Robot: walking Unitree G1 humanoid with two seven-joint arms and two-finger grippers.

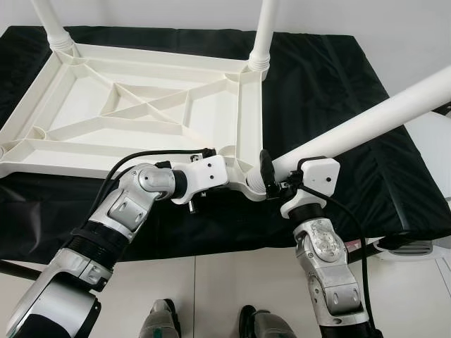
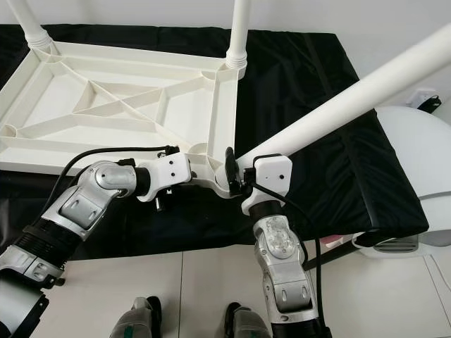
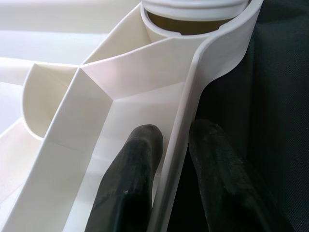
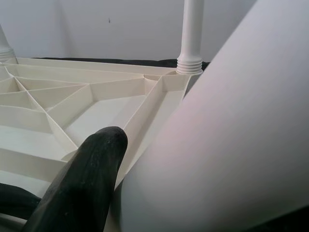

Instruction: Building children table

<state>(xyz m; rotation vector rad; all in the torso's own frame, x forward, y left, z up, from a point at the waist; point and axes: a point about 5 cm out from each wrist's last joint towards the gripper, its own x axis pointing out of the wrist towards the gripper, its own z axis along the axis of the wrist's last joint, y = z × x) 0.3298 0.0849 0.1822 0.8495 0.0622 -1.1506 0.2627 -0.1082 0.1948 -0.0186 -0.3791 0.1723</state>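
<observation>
The tabletop (image 1: 141, 113) lies upside down on the black-covered worktop (image 1: 331, 91), two legs already standing in its far corners. The left end effector (image 1: 243, 176) pinches its near rim; the right end effector (image 1: 271, 176) grips a tilted leg (image 1: 366, 123) at the near corner socket. Entered askew, the leg could jam or shove the tabletop sideways.

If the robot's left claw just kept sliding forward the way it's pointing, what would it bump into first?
Probably the round corner socket of the upturned tabletop. The left gripper straddles the tabletop's rim, pointing along it at that socket, where the tilted leg is entering.
</observation>
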